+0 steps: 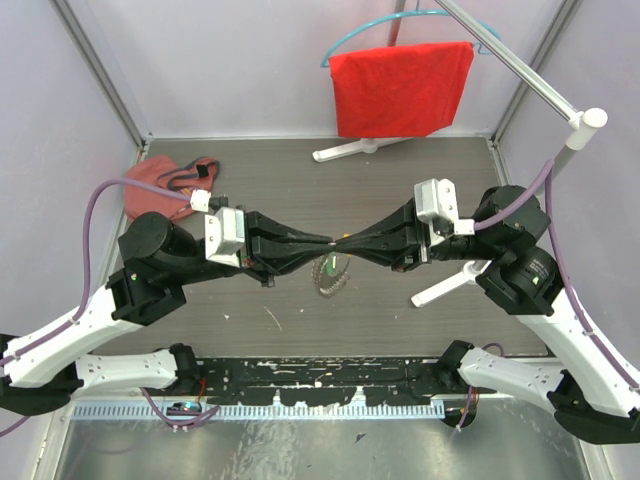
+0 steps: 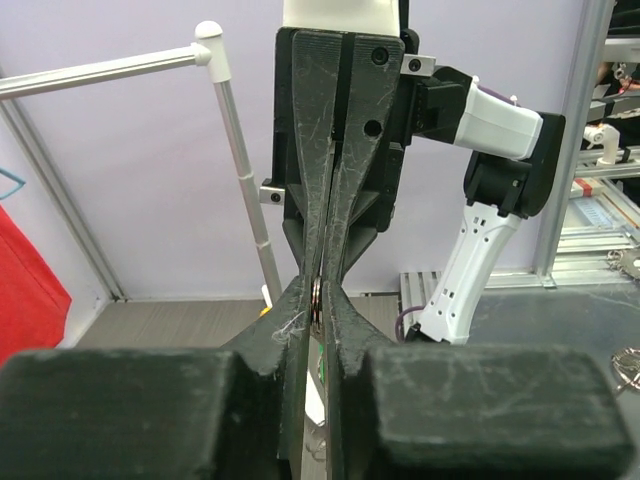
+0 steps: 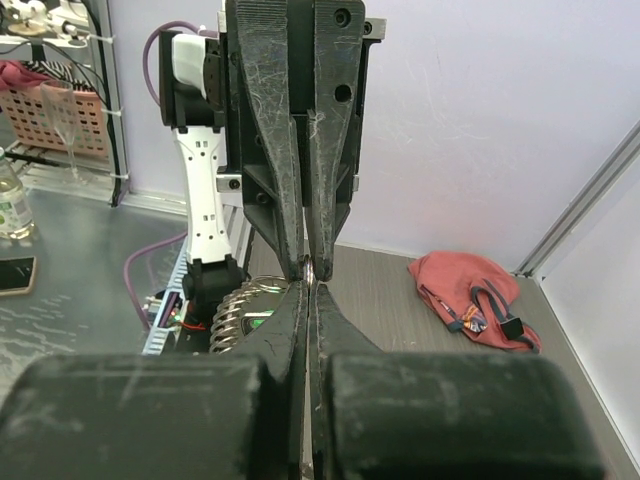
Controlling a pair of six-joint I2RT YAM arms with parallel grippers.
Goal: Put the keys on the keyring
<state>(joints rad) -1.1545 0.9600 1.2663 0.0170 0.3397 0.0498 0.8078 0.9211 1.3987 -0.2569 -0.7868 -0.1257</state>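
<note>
Left arm (image 1: 150, 268): reaches inward from the left, elbow bent | left gripper (image 1: 322, 242): fingers pressed together, pointing right | right arm (image 1: 522, 268): mirrors it from the right | right gripper (image 1: 348, 243): fingers pressed together, pointing left | tips: meeting nose to nose, midway between the bases

Left arm (image 1: 70, 345) and right arm (image 1: 590, 340): white link shells, black round joint housings, black bases at bottom of frame. Thin purple cable (image 1: 128, 181) off the left wrist, second purple cable (image 1: 548, 172) off the right. White camera block (image 1: 225, 232) on the left wrist, matching white block (image 1: 437, 205) on the right. Left gripper (image 1: 328, 241) and right gripper (image 1: 342, 242): matte black, long tapering fingers, heavily scratched with whitish scuffs. Round black screw heads (image 2: 380, 55) in the right gripper body, small silver bracket (image 2: 272, 195) at its side.
</note>
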